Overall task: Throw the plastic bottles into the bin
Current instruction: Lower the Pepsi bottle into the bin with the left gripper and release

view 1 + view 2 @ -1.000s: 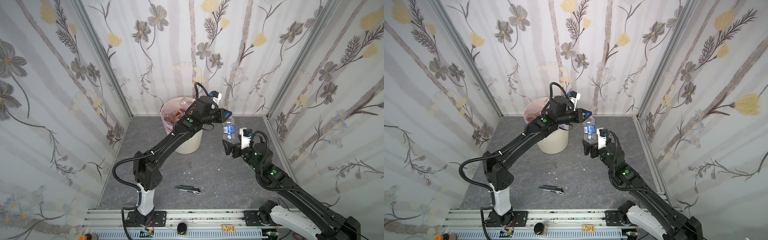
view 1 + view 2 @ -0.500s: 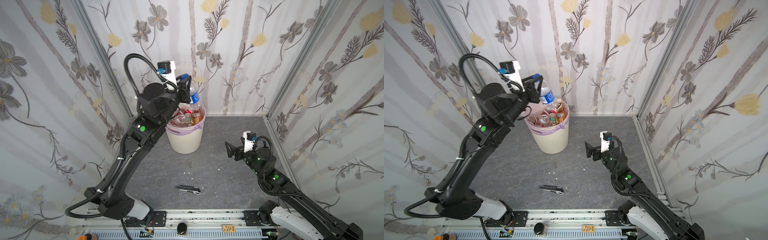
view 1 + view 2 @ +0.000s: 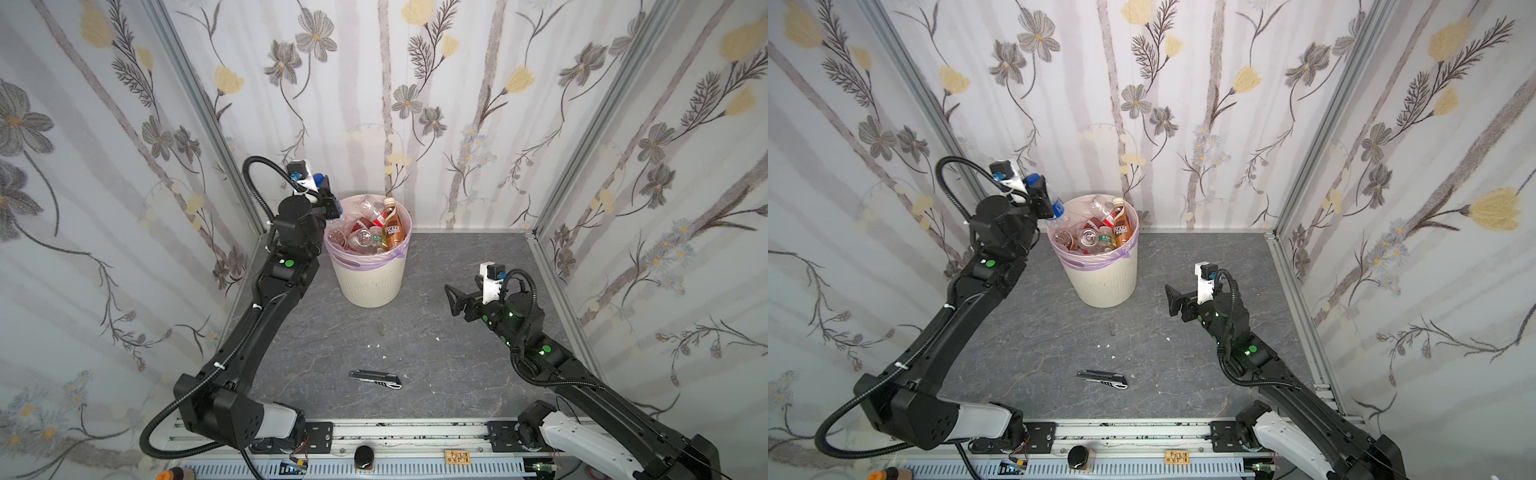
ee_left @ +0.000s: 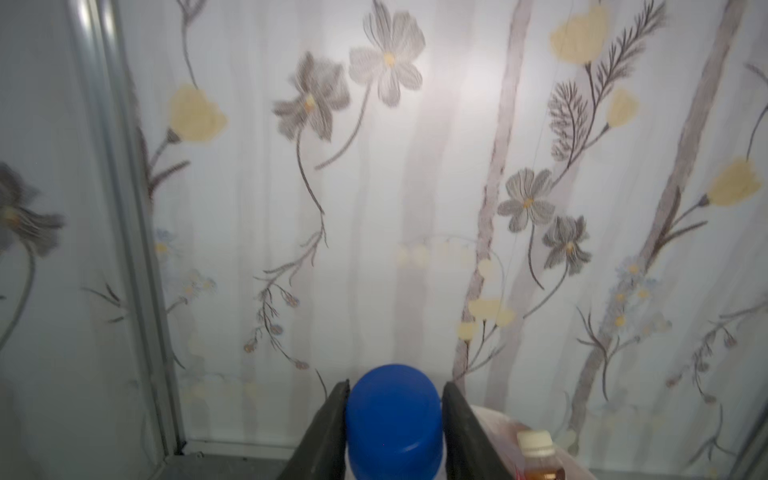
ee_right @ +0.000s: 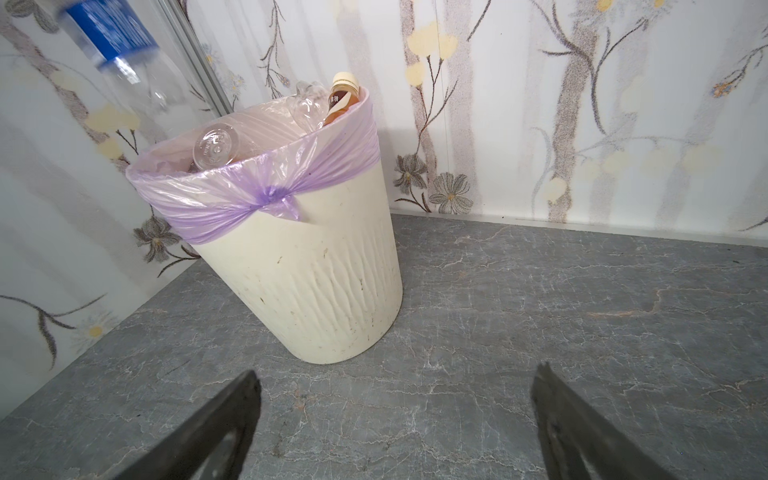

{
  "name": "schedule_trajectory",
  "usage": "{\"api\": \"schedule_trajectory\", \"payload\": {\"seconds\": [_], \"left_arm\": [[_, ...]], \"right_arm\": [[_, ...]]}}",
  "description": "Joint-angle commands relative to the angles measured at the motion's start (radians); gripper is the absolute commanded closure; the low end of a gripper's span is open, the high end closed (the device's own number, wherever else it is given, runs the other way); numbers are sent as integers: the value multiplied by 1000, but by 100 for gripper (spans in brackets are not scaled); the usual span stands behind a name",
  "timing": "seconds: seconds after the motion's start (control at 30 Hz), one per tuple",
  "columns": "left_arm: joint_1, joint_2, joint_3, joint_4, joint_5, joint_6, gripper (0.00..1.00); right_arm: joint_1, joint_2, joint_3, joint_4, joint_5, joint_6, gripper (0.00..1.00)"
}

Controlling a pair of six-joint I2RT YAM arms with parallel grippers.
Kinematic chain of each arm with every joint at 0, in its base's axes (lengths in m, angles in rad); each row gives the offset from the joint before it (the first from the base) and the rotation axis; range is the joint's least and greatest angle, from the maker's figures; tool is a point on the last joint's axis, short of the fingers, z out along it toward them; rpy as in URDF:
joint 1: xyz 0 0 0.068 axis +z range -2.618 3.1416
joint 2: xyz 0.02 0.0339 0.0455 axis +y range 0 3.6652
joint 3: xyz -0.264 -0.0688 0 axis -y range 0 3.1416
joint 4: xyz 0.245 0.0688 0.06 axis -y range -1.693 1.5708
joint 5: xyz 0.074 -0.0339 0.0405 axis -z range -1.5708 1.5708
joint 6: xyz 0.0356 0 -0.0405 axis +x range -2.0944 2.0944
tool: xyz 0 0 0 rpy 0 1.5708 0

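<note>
The bin (image 3: pixel 370 282) (image 3: pixel 1104 286) (image 5: pixel 316 282) is a cream ribbed wastebasket with a lilac bag. It stands at the back of the grey floor and holds several plastic bottles, among them an amber one (image 3: pixel 392 228) (image 3: pixel 1122 226) (image 4: pixel 538 457). My left gripper (image 3: pixel 330 199) (image 3: pixel 1042 199) (image 4: pixel 395 384) hangs just left of the bin's rim, shut on a clear bottle with a blue label (image 3: pixel 1058 207) (image 5: pixel 116 37). Its blue cap (image 4: pixel 392 419) sits tight between both fingers, and its base tilts over the rim. My right gripper (image 3: pixel 451 299) (image 5: pixel 397 372) hovers low to the right of the bin, open and empty.
A grey-black utility knife (image 3: pixel 376 379) (image 3: pixel 1102 379) lies on the floor near the front rail. Small white crumbs (image 3: pixel 374 345) dot the floor in front of the bin. Flowered walls close in the back and both sides.
The left arm carried the blue-label bottle from right of the bin up over it, then down to the bin's left rim. The right gripper drew back a little and stays open.
</note>
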Motion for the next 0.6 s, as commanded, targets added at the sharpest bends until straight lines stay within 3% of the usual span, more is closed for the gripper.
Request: {"api": "schedule_trajectory", "payload": {"seconds": [0.0, 0.1, 0.17, 0.27, 0.57], "left_arm": [[-37, -7, -37, 14, 165, -59, 3], [-100, -39, 86, -139, 5, -26, 0], [-131, -127, 101, -171, 71, -106, 0], [-160, -284, -47, -43, 201, -202, 0], [-166, -342, -221, -41, 211, -294, 0]], "right_arm": [[0, -18, -12, 30, -6, 12, 0], [0, -28, -34, 44, -8, 21, 0], [0, -13, -39, 50, -11, 24, 0], [0, 30, -40, 84, -22, 32, 0], [7, 119, 22, 100, -63, 59, 0]]}}
